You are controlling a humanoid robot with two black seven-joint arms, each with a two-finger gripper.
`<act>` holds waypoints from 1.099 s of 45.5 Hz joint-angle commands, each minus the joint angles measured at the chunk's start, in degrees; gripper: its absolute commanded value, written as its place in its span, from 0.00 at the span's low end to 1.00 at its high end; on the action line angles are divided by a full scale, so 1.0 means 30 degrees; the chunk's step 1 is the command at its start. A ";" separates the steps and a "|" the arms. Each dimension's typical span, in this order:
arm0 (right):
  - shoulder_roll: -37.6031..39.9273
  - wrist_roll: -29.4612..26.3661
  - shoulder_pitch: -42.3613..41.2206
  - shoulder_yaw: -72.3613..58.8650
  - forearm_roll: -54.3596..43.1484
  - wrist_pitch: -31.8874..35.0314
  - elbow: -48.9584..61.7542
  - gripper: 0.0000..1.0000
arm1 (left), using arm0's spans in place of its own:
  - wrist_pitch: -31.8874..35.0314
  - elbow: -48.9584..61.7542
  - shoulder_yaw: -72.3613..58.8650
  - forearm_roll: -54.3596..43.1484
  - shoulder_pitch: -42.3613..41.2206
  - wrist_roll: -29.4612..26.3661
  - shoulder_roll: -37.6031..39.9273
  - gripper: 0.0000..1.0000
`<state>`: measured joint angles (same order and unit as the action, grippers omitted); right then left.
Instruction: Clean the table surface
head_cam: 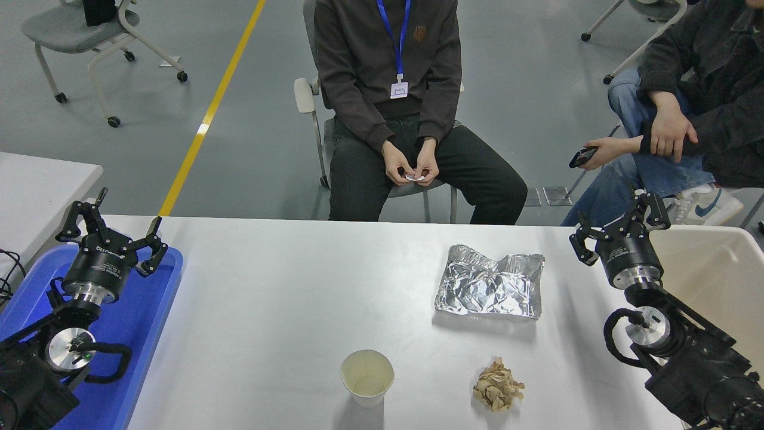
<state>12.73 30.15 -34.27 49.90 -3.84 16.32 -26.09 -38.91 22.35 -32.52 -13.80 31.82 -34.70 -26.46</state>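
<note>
The table surface [286, 298] is a wide light grey-white top. On it lie a crumpled sheet of silver foil [490, 289] at the right of centre, a brown crumpled paper wad [498, 392] near the front, and an upright paper cup [367, 377] left of the wad. My right gripper [618, 227] hangs open at the table's right end, apart from the foil, holding nothing. My left gripper [112, 223] stands open and parked above the blue tray [149, 322] at the left.
A cream bin [716, 280] stands off the table's right end, behind my right arm. Two people sit at the far side; one holds a small white scrap, the other a phone. A smaller white table [36, 185] is at the far left.
</note>
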 commanded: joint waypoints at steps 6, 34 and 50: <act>0.1173 -0.1110 0.0232 -0.1017 -0.0242 0.2352 -0.0708 0.98 | -0.0008 -0.0007 0.0000 0.0000 0.0000 -0.0007 0.0000 1.00; 0.5568 -0.4891 -0.1377 -0.5322 -0.5015 0.2411 -0.6771 0.99 | 0.0021 0.0022 0.0000 0.0000 0.0000 0.0022 0.0000 1.00; 0.6712 -0.5801 -0.3049 -0.8664 -0.7242 0.2382 -0.9378 0.99 | 0.0021 0.0022 0.0000 0.0000 0.0000 0.0022 0.0000 1.00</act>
<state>30.66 13.96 -41.11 29.40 -20.14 23.46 -48.32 -38.84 22.37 -32.52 -13.80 31.82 -34.64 -26.45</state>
